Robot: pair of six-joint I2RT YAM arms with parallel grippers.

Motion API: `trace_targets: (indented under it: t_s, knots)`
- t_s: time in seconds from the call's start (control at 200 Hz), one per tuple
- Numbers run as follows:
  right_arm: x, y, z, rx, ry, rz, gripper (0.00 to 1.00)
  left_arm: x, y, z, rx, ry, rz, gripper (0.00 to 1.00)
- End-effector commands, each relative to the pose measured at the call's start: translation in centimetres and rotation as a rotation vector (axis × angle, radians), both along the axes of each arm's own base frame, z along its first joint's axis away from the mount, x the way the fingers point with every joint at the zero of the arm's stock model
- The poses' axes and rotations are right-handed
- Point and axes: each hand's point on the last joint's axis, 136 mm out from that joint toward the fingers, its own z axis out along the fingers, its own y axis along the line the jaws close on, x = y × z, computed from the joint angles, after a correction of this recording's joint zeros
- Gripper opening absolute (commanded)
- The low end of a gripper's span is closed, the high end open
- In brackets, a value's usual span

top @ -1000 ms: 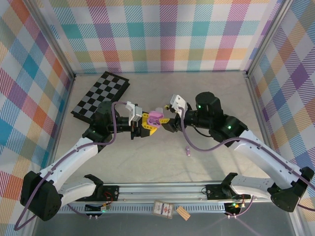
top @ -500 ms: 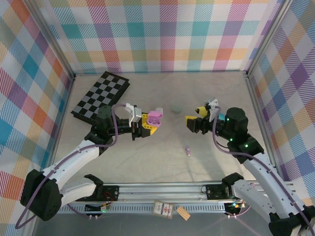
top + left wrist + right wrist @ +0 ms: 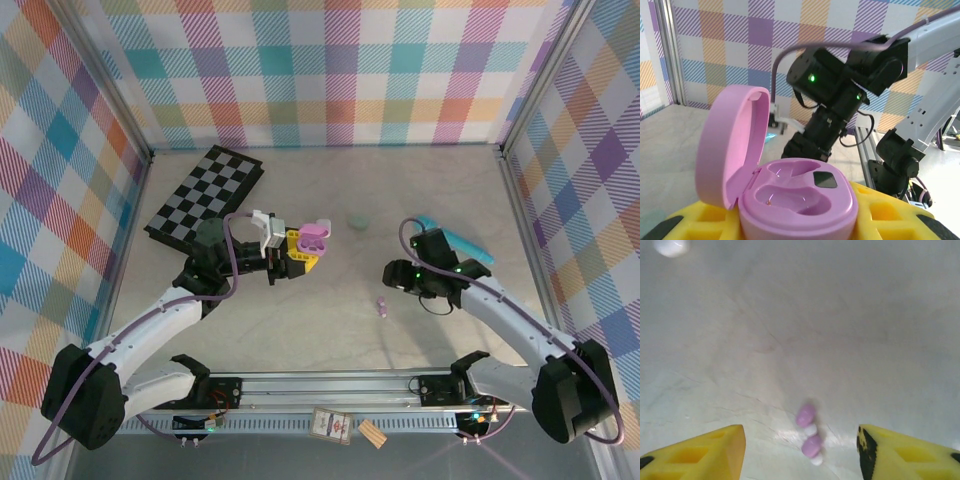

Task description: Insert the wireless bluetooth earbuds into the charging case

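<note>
Pink is seen on the case (image 3: 790, 195), yellow on the fingers (image 3: 890, 225), purple and white on the earbuds (image 3: 810, 431), black-and-grey checks on the board (image 3: 205, 195), pastel plaid on the walls (image 3: 330, 70).

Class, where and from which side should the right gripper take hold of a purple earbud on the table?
Probably best: grip one purple earbud across its rounded body, coming straight down. The two lie flat, end to end, in line between the fingers of the open right gripper.

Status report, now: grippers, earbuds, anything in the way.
Left gripper shut on open purple case, both wells empty. Right gripper open, poised over purple earbuds lying on table. Turquoise stick lies off to the side.
</note>
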Motion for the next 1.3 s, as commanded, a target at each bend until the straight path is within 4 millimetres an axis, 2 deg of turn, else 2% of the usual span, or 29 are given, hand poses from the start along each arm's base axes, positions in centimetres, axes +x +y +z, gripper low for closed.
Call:
trace_targets:
  t_s: [0.0,0.165,0.335,0.505,0.675,0.875,0.99,1.145,1.295]
  knots:
    - [-0.8,-0.6,-1.9,-0.062,0.083,-0.085,0.51,-0.5,0.2,1.2,-0.031,-0.044,-0.004,0.29]
    - [-0.5,0.3,-3.4,-0.143,0.133,-0.050,0.40,-0.7,0.3,1.2,-0.031,-0.044,-0.011,0.29]
    - [-0.1,1.9,-4.8,-0.174,0.173,-0.017,0.40,-0.9,0.3,1.2,-0.030,-0.041,-0.014,0.29]
    - [-0.1,3.2,-6.2,-0.182,0.211,0.012,0.34,-1.0,0.4,1.1,-0.023,-0.039,-0.013,0.29]
    - [-0.4,3.5,-7.3,-0.195,0.242,0.019,0.27,-1.0,0.4,1.0,-0.021,-0.037,-0.013,0.29]
    - [-0.3,3.8,-7.3,-0.193,0.245,0.033,0.19,-1.0,0.4,0.9,-0.019,-0.035,-0.016,0.29]
    - [0.3,4.4,-7.0,-0.197,0.221,0.083,0.19,-1.0,0.4,0.9,-0.019,-0.037,-0.015,0.29]
    - [1.8,5.3,-6.5,-0.260,0.190,0.234,0.20,-1.0,0.6,0.8,-0.021,-0.039,-0.002,0.29]
    - [3.2,6.0,-7.2,-0.342,0.202,0.381,0.20,-0.6,1.4,0.4,-0.037,-0.028,0.037,0.29]
